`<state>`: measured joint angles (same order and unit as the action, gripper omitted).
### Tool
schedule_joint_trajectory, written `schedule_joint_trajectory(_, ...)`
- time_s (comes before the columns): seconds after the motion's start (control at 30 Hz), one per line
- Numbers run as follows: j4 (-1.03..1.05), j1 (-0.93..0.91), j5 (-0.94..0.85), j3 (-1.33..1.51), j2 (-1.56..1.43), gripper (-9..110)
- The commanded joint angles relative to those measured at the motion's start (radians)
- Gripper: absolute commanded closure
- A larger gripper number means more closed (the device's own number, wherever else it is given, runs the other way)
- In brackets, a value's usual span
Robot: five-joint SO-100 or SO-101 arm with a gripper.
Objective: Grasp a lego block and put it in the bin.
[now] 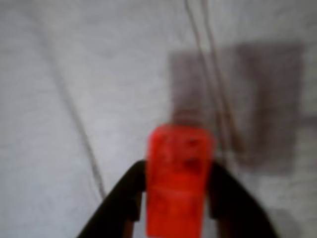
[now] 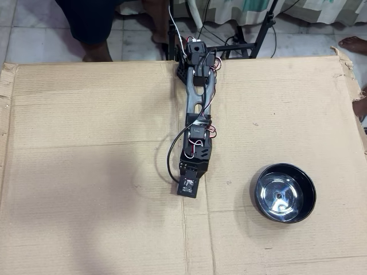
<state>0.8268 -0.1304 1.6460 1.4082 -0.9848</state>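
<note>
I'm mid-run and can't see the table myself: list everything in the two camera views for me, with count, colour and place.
lego block: one, bright red, between the gripper fingers in the blurred wrist view; hidden under the arm in the overhead view.
bin: one, shiny steel bowl with dark rim, on the cardboard to the right of the arm in the overhead view, empty.
cardboard sheet: one, tan, covering the work area.
arm: one, black, reaching down the middle in the overhead view.
gripper: one, black fingers shut on the brick.
</note>
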Motion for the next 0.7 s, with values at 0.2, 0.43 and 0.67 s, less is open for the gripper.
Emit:
schedule_joint_trajectory(0.2, -0.11, -0.011, 0.006, -0.031, 0.031, 101)
schedule_joint_trajectory(0.43, -0.103, 0.003, 0.006, -0.02, -0.043, 101)
schedule_joint_trajectory(0.67, 0.06, 0.095, 0.009, -0.029, -0.222, 101)
